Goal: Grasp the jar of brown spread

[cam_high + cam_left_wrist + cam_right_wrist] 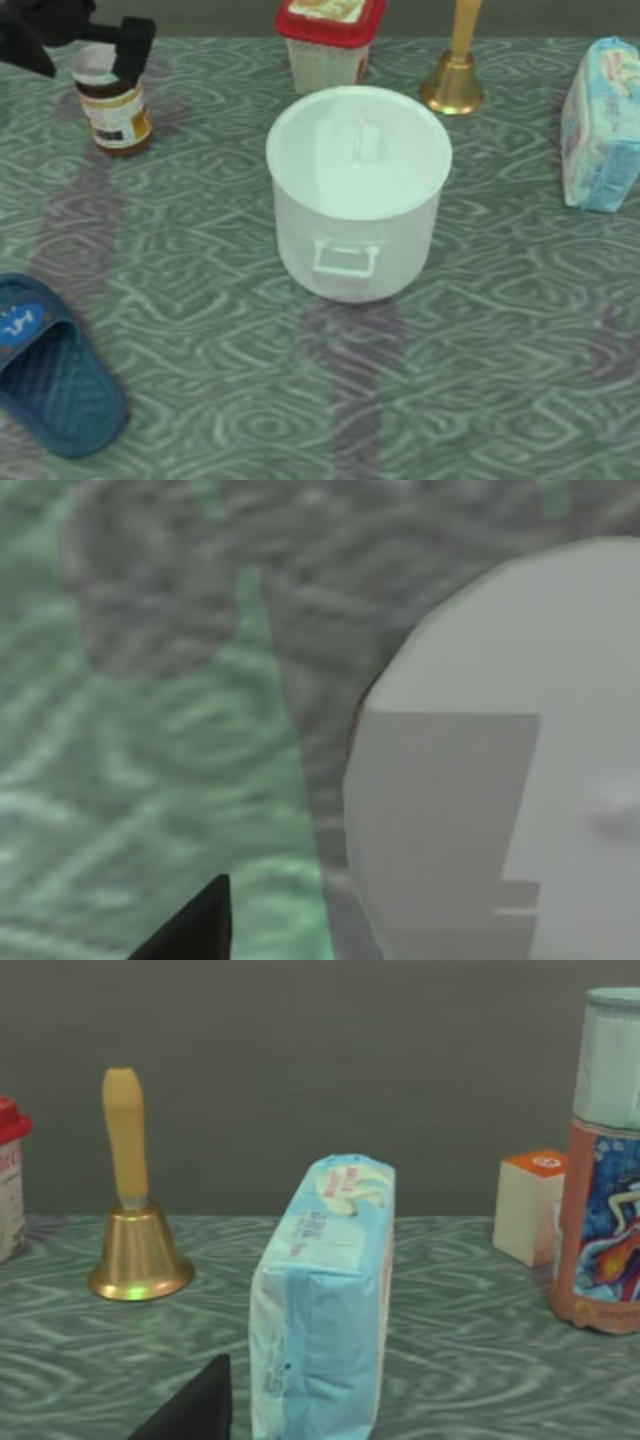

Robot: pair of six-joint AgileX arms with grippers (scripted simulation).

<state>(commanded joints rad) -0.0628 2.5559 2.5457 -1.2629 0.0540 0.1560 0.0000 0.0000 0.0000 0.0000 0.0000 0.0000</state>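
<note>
Left gripper (88, 48) sits over the jar of brown spread (114, 110) at the table's (200, 300) far-left corner, fingers apart, straddling the white lid. Open cloth between jar and white pot (356, 190); blue slipper (45, 365) well nearer. Right arm out of top view; fingers: cannot tell.

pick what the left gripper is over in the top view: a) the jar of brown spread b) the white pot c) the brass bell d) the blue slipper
a, the left gripper sits right over the white lid of the jar of brown spread at the table's far left, away from the other three things.
</note>
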